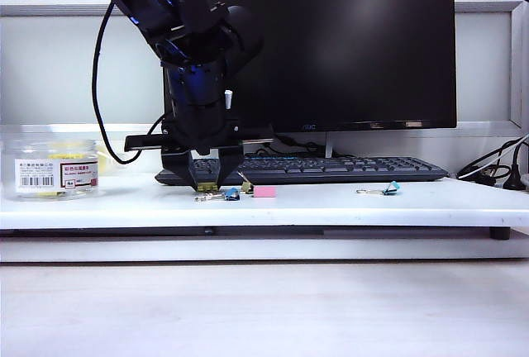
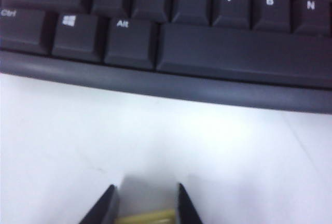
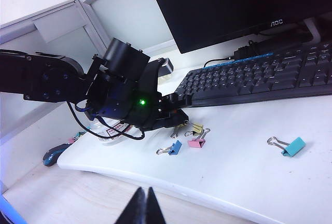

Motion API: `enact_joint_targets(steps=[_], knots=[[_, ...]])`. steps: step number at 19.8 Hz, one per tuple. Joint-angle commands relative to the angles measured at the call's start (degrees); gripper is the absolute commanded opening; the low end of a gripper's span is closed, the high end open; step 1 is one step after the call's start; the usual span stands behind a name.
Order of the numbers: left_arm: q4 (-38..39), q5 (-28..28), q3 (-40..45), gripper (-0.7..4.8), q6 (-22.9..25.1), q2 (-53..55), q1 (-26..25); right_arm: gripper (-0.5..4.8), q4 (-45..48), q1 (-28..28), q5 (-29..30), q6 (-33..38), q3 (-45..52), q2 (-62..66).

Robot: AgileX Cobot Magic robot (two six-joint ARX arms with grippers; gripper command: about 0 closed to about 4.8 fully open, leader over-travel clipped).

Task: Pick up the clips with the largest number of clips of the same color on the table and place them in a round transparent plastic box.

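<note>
The left wrist view shows the left gripper (image 2: 145, 206) narrowed around a small yellow binder clip (image 2: 146, 217), its two dark fingers (image 2: 104, 206) standing on either side of it just in front of the black keyboard (image 2: 171, 42); whether they already pinch it cannot be told. The clip's long axis spans the gap between the fingers; its wire handles are hidden.

Only the right wrist view shows the cluster from above: another yellow clip (image 3: 196, 128), a pink clip (image 3: 196, 143) and a blue clip (image 3: 174, 148) lie close together just in front of the keyboard, with a second blue clip (image 3: 291, 147) well apart. The right gripper (image 3: 144, 206) hangs high above the white tabletop (image 3: 233, 182), its jaws together and empty.

The exterior view adds the round transparent plastic box (image 1: 51, 168), labelled, well to the left of the keyboard, and a black monitor (image 1: 347, 43) behind it.
</note>
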State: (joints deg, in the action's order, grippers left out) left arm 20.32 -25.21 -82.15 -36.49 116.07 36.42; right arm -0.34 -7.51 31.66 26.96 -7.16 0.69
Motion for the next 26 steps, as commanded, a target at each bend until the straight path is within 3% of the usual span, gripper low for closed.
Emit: enact_joint_targets(steps=[1,3,9,15,26], knots=[[8.3,6.0,1.7,0.78,-0.1,2.4,0.2,-0.06,1.1,0.0,0.2,0.1,-0.3,0.0],[8.3,6.0,1.7,0.49,-0.2,2.4,0.2,-0.06,1.1,0.0,0.2,0.1,-0.3,0.0],[8.4,5.9,1.2,0.49,0.1,1.4,0.2,-0.06,1.0,0.0,0.2,0.1,-0.3,0.0],[13.0,3.1,-5.1,0.49,4.9,-0.9,0.1,-0.06,1.1,0.0,0.2,0.1,-0.3,0.0],[16.4,-2.2,-5.4,0.49,12.4,-10.3,-1.3,-0.06,1.0,0.0,0.2,0.1,-0.3,0.0]])
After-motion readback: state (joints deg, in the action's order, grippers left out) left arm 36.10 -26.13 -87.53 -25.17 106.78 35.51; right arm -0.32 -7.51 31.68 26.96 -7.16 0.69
